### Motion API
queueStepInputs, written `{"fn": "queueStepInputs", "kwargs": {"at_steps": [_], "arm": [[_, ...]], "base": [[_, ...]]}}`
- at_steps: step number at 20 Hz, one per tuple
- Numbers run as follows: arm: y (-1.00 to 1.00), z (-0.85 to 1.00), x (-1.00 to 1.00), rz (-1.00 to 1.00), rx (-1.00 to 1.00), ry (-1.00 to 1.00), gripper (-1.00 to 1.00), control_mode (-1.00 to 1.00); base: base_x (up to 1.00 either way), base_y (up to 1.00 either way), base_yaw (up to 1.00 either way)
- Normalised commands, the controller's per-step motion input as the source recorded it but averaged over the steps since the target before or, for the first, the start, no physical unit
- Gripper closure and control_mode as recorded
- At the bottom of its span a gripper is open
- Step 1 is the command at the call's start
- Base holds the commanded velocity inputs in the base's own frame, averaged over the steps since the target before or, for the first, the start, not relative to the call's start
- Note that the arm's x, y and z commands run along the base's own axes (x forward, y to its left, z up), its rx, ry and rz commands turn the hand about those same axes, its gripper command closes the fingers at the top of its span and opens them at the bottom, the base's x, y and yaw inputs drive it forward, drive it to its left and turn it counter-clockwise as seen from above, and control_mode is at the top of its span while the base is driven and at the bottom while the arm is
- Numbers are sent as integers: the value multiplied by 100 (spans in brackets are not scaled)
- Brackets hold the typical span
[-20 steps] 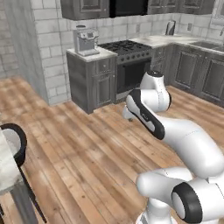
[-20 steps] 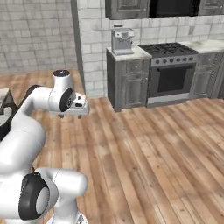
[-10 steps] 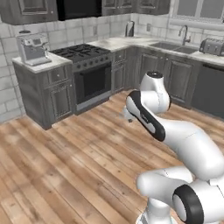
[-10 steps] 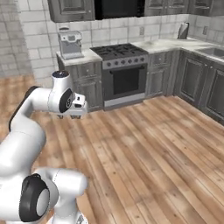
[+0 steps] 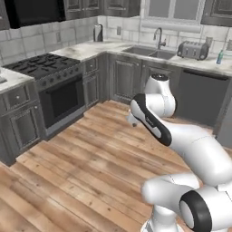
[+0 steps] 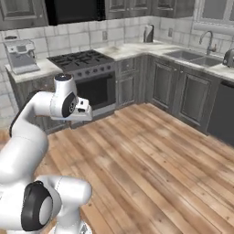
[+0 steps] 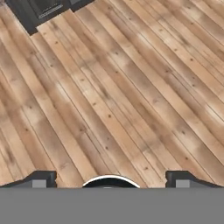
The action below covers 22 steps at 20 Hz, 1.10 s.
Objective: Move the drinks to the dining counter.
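left base view: blue bottle [image 5: 219,57] upright on the far bench [image 5: 136,49], just beyond the toaster [image 5: 193,50] — ahead of the tool [image 5: 131,120], to its right, well apart.
right base view: tool [image 6: 87,109] empty.
hand view: fingertips [image 7: 40,179] spread wide over floor [image 7: 113,96] — nothing held.

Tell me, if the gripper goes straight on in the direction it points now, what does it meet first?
The open gripper points down at the wooden floor, and nothing lies between its fingertips and the planks. So it would probably meet bare floor first. How far away the floor is, the hand view cannot tell.
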Motion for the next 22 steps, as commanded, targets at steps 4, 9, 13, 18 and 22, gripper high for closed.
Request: {"fn": "queueStepInputs", "kwargs": {"at_steps": [4,9,13,18,22], "arm": [[0,0,0,0,0,0,-100,100],[0,0,0,0,0,0,-100,100],[0,0,0,0,0,0,-100,100],[0,0,0,0,0,0,-100,100],[0,0,0,0,0,0,-100,100]], "base": [[100,0,-38],[100,0,-44],[100,0,-50],[95,14,-54],[96,28,-54]]}}
